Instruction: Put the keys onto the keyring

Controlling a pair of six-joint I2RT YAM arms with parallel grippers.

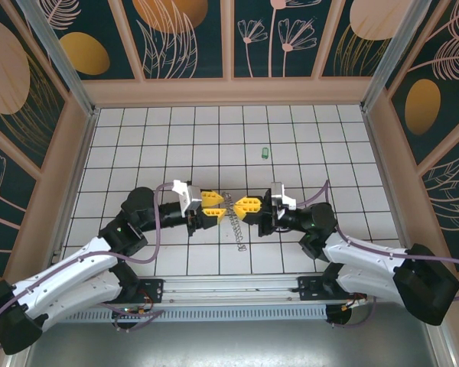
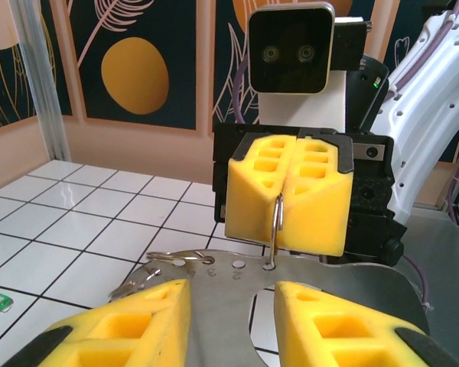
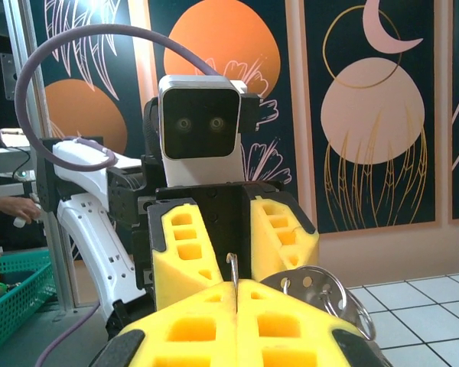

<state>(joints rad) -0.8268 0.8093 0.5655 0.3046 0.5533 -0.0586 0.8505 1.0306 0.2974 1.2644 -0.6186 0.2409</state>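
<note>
Left wall (image 1: 30, 92): dark teal panels with pale plant drawings and orange ovals in light wooden frames. A slanted metal post (image 1: 57, 53) rises at the corner behind the left arm.
Floor (image 1: 153, 138): glossy white square tiles with dark joints spread beneath and ahead of both tools. A metal rail (image 1: 229, 289) crosses behind them, where the arm bases sit.
Left gripper (image 1: 216, 209): it points right, toward the other tool. Its yellow jaws stand partly apart, with the keyring's plate lying between and under them. Whether they actually pinch the plate cannot be told.
Keyring (image 2: 214, 306): a flat grey metal plate with small holes and a cutout, carrying thin wire loops. It bridges the gap between the two tools, and from above its bumpy edge trails away from the fingertips toward the rail. One wire ring (image 2: 278, 218) stands upright at the plate's end nearest the right tool.
Right gripper (image 1: 239, 206): it points left, facing the other tool closely. Its jaws are fully closed, clamping that upright wire ring between the yellow pads.
Key (image 1: 265, 153): a tiny bright green piece lies alone on a tile, beyond the right gripper toward the back wall and well apart from both tools.
Back wall (image 1: 229, 38): the same teal panels above a plain beige skirting.
Right wall (image 1: 428, 99): matching panels behind the right arm, with a second slanted post.
</note>
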